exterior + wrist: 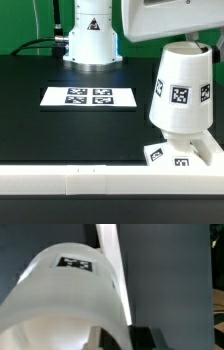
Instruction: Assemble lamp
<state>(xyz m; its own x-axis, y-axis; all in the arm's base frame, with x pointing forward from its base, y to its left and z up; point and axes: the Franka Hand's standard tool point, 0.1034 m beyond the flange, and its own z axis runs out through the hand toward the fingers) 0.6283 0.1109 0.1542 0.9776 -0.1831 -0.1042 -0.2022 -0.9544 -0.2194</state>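
The white robot arm (165, 20) enters at the upper right of the exterior view as a broad pale housing that hangs directly above the tapered white plastic lamp shade (181, 88); its white pedestal (90, 35) stands at the upper middle of that frame on the black table (60, 125), with cables trailing off toward the upper left. The arm's lower part comes straight down onto the shade's top, so the wrist appears to point downward, though the fingers are hidden by the shade there. The shade, the tallest object on the table, stands upright at the right of the exterior view, narrower at the top than at the foot, with black-and-white square tags on its side. It rests on the flat square white lamp base (180, 154), which lies at the lower right, its own tags facing up, just behind the long white rail (100, 180) running across the bottom of the frame. The marker board (88, 96), a thin flat white sheet with four tags, lies at centre left, well apart from the shade. In the wrist view the shade (70, 297) fills the left and centre, one tag near its top, and a dark fingertip (105, 339) shows at the bottom edge against it. The gripper's jaws stand nearly shut, most likely stopped by the shade.
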